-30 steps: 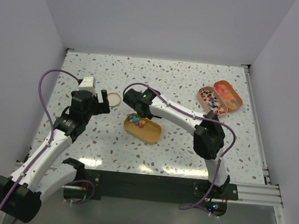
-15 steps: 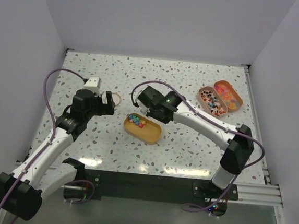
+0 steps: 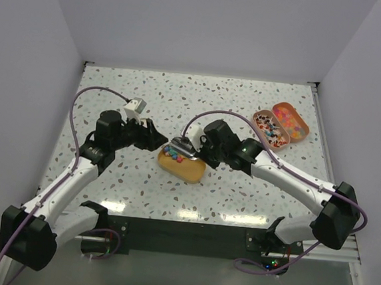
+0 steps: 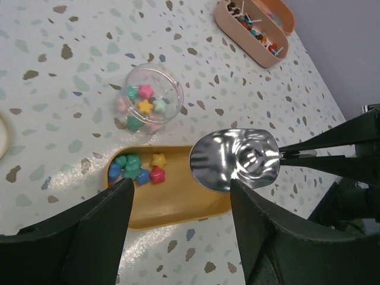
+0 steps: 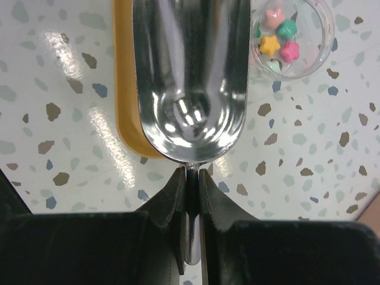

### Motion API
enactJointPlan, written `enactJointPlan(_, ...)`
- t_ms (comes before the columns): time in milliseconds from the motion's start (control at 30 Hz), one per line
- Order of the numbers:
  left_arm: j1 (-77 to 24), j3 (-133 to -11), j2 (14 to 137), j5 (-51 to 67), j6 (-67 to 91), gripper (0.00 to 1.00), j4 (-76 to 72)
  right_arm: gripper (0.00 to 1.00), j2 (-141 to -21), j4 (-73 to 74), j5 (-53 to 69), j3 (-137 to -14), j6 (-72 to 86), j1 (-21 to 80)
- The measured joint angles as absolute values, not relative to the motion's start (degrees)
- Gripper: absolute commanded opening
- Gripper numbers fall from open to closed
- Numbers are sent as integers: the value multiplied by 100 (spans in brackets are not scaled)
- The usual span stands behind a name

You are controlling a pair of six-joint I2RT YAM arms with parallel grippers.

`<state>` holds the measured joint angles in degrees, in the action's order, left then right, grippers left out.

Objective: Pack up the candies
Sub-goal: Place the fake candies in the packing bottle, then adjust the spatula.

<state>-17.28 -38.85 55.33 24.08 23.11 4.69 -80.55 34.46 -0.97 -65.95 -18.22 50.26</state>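
Right jaws pinch thin handle of shiny metal scoop (image 5: 190,77); bowl empty, over mustard-yellow oval tray (image 4: 172,208). Left jaws spread wide, gripping nothing, above same tray. Candies (image 4: 138,169): small coloured stars clustered at 1 end of tray. More stars in clear round plastic cup (image 4: 163,80) just beside tray. 2 other oval trays, pink (image 3: 258,117) and orange (image 3: 302,119), side by side with mixed sweets, well apart on speckled tabletop (image 3: 115,82).

No text, label, brand, number or sign can be read anywhere, whether on the scoop (image 5: 190,89), tray (image 4: 178,206), jar (image 4: 161,73) or counter (image 4: 71,47).
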Motion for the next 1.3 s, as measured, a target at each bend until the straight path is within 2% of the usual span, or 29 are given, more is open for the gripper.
enactJointPlan(167, -1728, -3883, 6086, 3046, 2497, 63, 333, 0, -7736, 2930, 427, -6241, -1828, 4919)
enactJointPlan(200, -1726, -3881, 6169, 3138, 2543, 60, 303, 0, -7701, 2869, 504, -6213, -1828, 4904)
enactJointPlan(467, -1728, -3876, 6442, 3487, 2805, 53, -12, 0, -7673, 2467, 829, -5996, -1826, 4873)
enactJointPlan(833, -1728, -3876, 6652, 3605, 2952, 28, -80, 0, -7673, 2366, 875, -5911, -1835, 4873)
enactJointPlan(933, -1728, -3876, 6663, 3629, 2980, 18, -80, 0, -7673, 2355, 873, -5909, -1863, 4873)
enactJointPlan(967, -1728, -3876, 6670, 3634, 3000, 11, -80, 0, -7673, 2353, 873, -5909, -1874, 4871)
enactJointPlan(1067, -1726, -3883, 6722, 3651, 3157, 0, -84, 0, -7675, 2359, 860, -5894, -1909, 4873)
enactJointPlan(1133, -1726, -3903, 6772, 3677, 3251, 0, -78, 4, -7675, 2359, 860, -5857, -1914, 4873)
enactJointPlan(1200, -1726, -3911, 6820, 3706, 3358, 0, -73, 18, -7675, 2344, 856, -5819, -1905, 4871)
enactJointPlan(1300, -1726, -3911, 6842, 3743, 3511, 0, -51, 32, -7666, 2213, 858, -5680, -1824, 4856)
